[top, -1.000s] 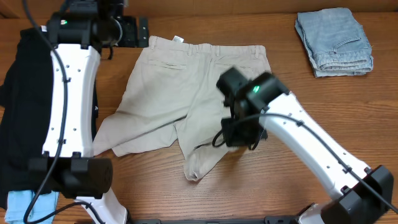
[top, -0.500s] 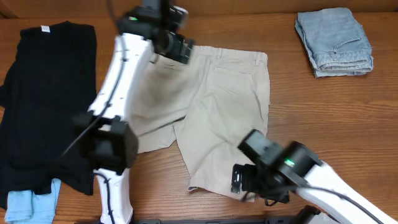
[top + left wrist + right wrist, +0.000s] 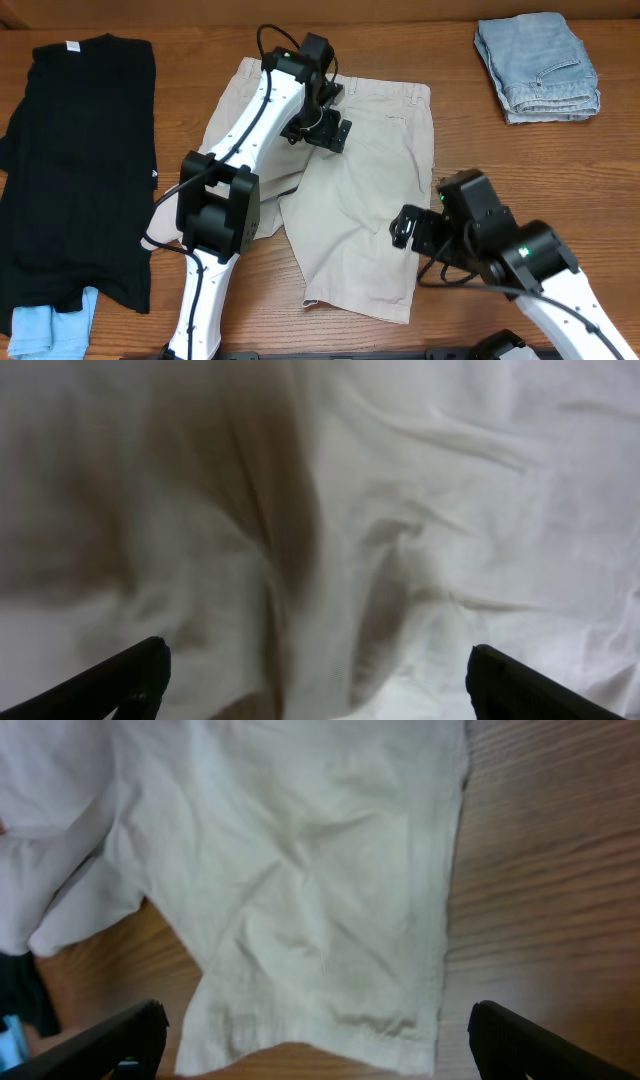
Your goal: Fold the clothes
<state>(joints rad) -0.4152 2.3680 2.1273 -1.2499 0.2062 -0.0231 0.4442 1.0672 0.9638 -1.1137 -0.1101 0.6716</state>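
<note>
The clothes, a pair of beige shorts (image 3: 370, 185), lie spread on the wooden table with the waistband at the far side and the legs toward me. My left gripper (image 3: 330, 128) hovers over the upper middle of the shorts, jaws wide open and empty; in the left wrist view my left gripper (image 3: 320, 658) has only wrinkled beige cloth (image 3: 330, 510) beneath it. My right gripper (image 3: 408, 228) hangs open at the right leg's outer edge. In the right wrist view my right gripper (image 3: 318, 1015) frames the leg's hem (image 3: 330, 1020), holding nothing.
A black T-shirt (image 3: 85, 150) lies flat at the far left with a light-blue cloth (image 3: 45, 330) below it. A folded denim garment (image 3: 537, 68) sits at the back right. Bare wood (image 3: 550, 870) shows to the right of the shorts.
My left arm swung from the back left to above the shorts' middle. My right gripper opened and moved off the right leg's lower end to the right leg's outer edge. The right leg now lies spread flat.
</note>
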